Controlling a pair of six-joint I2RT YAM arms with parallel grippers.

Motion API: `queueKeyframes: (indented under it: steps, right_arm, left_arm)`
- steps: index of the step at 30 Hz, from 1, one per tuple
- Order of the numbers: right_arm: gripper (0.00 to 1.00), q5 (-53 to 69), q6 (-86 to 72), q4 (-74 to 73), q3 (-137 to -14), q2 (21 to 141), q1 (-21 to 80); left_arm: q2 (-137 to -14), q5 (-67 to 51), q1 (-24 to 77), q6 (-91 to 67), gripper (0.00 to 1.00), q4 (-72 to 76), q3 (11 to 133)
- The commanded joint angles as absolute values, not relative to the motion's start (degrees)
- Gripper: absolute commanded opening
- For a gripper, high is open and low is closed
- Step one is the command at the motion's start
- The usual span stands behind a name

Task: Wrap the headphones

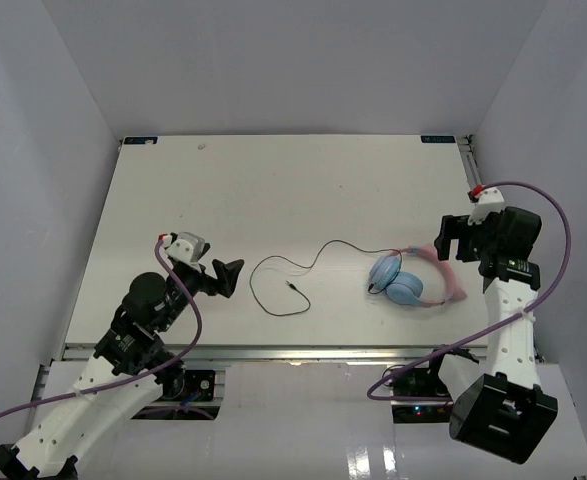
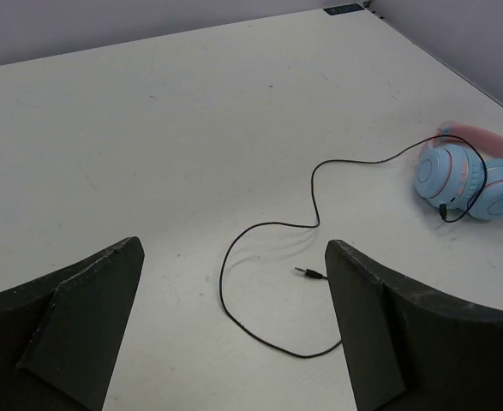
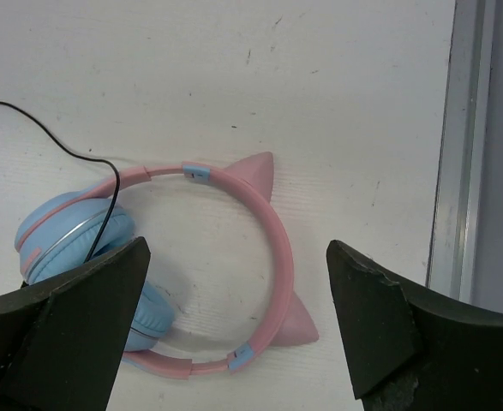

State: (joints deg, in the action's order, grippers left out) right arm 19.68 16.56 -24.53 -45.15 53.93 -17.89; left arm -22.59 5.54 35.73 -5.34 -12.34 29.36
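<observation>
The headphones (image 1: pixel 405 283) lie flat on the white table at the right, with two light blue earcups and a pink headband (image 3: pixel 272 229) that has two pink cat ears. Their thin black cord (image 1: pixel 293 270) runs left in loops and ends in a bare plug (image 2: pixel 309 273). My right gripper (image 1: pixel 451 243) is open, above the headband; in its wrist view the headband lies between the fingers (image 3: pixel 234 308). My left gripper (image 1: pixel 228 276) is open and empty, just left of the cord loop; the plug and loop lie beyond its fingers (image 2: pixel 234 282). The headphones also show in the left wrist view (image 2: pixel 472 175).
The table's metal rail (image 3: pixel 457 154) runs along the right edge, close to the headband. A metal rail (image 1: pixel 273 352) also borders the near edge. Grey walls close in the back and both sides. Purple cables (image 1: pixel 548 215) hang off both arms.
</observation>
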Motion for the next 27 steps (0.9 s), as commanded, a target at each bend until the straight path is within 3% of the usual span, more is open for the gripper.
queueKeyframes:
  steps: [1, 4, 6, 19, 27]
  right_arm:
    - [0.9, 21.8, 17.2, -22.0, -43.8, 54.7, -17.8]
    - [0.9, 32.3, 39.7, -33.7, -45.4, 56.9, -17.8]
    - [0.9, 33.4, 45.0, -36.7, -45.4, 59.4, -17.8]
    - [1.0, 17.8, 42.3, -28.7, -46.7, 73.7, -18.0]
    - [0.89, 15.0, 40.2, -22.2, -46.2, 79.7, -17.8]
  left_arm:
    - [-22.0, 5.2, 35.5, -4.9, 0.98, -11.6, 28.8]
    - [-21.1, 5.3, 35.5, -4.8, 0.98, -11.6, 28.7]
    - [-20.5, 5.3, 35.5, -4.8, 0.98, -11.5, 28.6]
    - [-19.4, 4.2, 35.5, -4.5, 0.98, -11.2, 28.2]
    - [-19.6, 3.7, 35.5, -4.4, 0.98, -10.8, 28.0]
